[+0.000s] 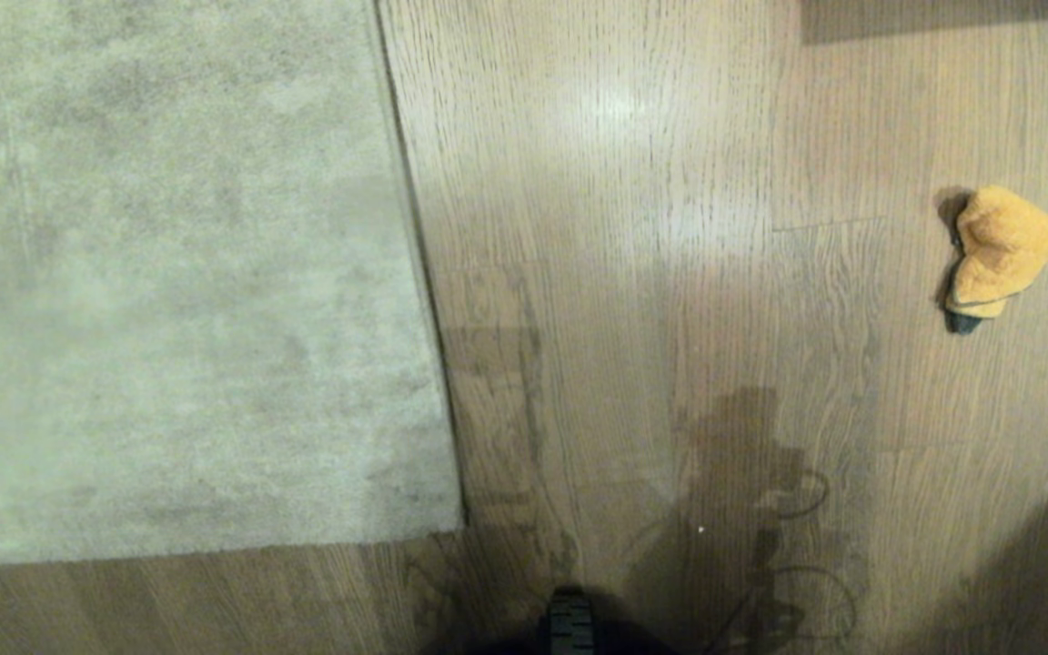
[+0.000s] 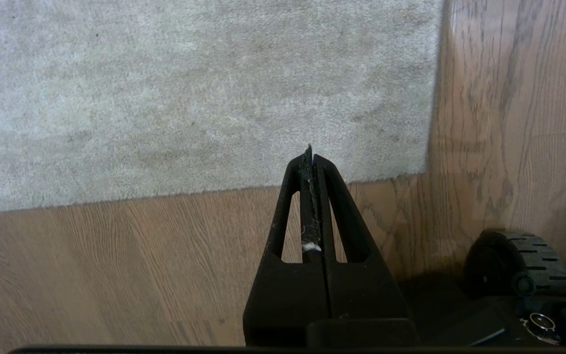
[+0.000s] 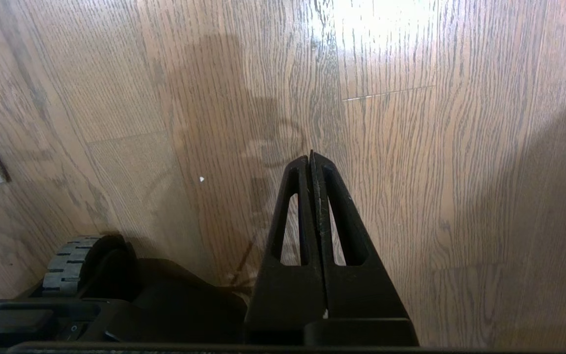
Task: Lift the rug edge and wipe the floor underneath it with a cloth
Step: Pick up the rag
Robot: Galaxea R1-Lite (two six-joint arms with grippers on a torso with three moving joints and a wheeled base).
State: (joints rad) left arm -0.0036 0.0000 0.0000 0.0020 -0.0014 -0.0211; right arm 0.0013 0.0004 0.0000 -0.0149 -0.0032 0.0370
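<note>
The pale grey rug fills the left of the head view and lies flat; its rug edge (image 1: 419, 273) runs down to a near corner (image 1: 458, 526). Light wood plank floor (image 1: 633, 273) covers the rest. The orange-yellow cloth (image 1: 1002, 250) lies bunched on the floor at the far right, dark tip toward me. Neither arm shows in the head view. My left gripper (image 2: 309, 150) hangs shut and empty above the rug's near border (image 2: 214, 189), with lint stuck between its fingers. My right gripper (image 3: 311, 156) hangs shut and empty over bare floor (image 3: 410, 196); the cloth is outside that view.
My base's front wheel (image 1: 569, 623) shows at the bottom of the head view, and again in each wrist view (image 2: 523, 260) (image 3: 74, 263). A dark shadowed strip (image 1: 942, 18) crosses the top right. A white speck (image 1: 701, 529) lies on the floor.
</note>
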